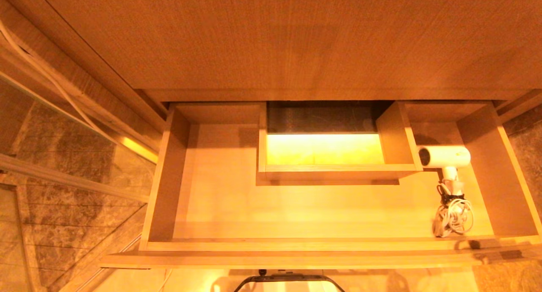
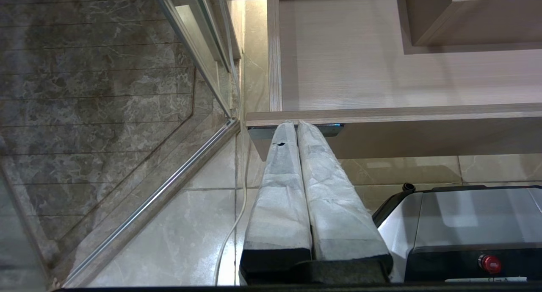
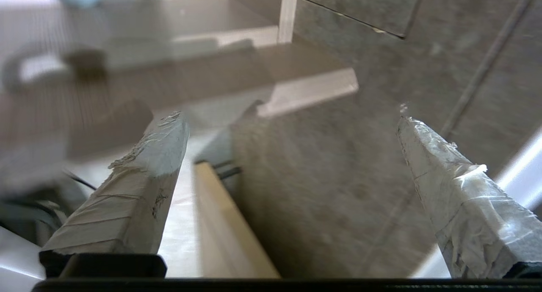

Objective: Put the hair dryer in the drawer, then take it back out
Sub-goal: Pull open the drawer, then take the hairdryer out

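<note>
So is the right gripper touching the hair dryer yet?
Apart. In the head view the hair dryer lies alone inside the drawer, no gripper anywhere near it.

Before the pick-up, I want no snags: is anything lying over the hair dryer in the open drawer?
Nothing visible covers the hair dryer in the drawer; only its own cord lies bundled beside the handle.

Left gripper, right gripper: fingers wrapped in wrinkled pale tape, black bases.

You see the drawer pulled open; the dryer lies at its right end, cord bundled beside the handle.
</note>
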You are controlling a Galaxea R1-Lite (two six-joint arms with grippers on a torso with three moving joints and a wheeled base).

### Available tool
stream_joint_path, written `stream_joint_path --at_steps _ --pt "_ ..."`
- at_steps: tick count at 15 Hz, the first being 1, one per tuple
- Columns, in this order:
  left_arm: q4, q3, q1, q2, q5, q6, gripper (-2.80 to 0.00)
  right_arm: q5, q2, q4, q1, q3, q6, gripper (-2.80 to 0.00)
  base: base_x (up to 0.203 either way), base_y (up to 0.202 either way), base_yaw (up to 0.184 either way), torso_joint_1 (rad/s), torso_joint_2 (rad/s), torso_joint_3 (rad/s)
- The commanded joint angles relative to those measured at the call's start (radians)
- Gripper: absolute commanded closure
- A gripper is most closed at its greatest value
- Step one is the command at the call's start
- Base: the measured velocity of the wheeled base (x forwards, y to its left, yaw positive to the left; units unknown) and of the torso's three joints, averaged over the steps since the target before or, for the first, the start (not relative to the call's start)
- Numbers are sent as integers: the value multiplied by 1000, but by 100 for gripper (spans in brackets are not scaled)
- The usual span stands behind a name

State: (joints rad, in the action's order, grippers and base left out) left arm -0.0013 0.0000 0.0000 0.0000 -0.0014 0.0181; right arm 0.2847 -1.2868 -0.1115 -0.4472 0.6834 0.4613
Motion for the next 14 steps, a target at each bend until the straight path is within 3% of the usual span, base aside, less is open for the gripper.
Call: stream_joint_path --at_steps 1,5,11,14 --pt "1 2 0 0 0 0 0 -1 -131 0 2 54 -53 -280 0 0 0 0 0 0" --pt "0 2 0 0 0 0 0 -7 -321 16 13 183 -136 -280 0 0 0 0 0 0" --pt "1 2 0 0 0 0 0 -14 -492 63 124 305 -255 -280 0 0 0 0 0 0" --pt "0 2 0 0 0 0 0 -33 -537 78 150 319 -274 -280 0 0 0 0 0 0"
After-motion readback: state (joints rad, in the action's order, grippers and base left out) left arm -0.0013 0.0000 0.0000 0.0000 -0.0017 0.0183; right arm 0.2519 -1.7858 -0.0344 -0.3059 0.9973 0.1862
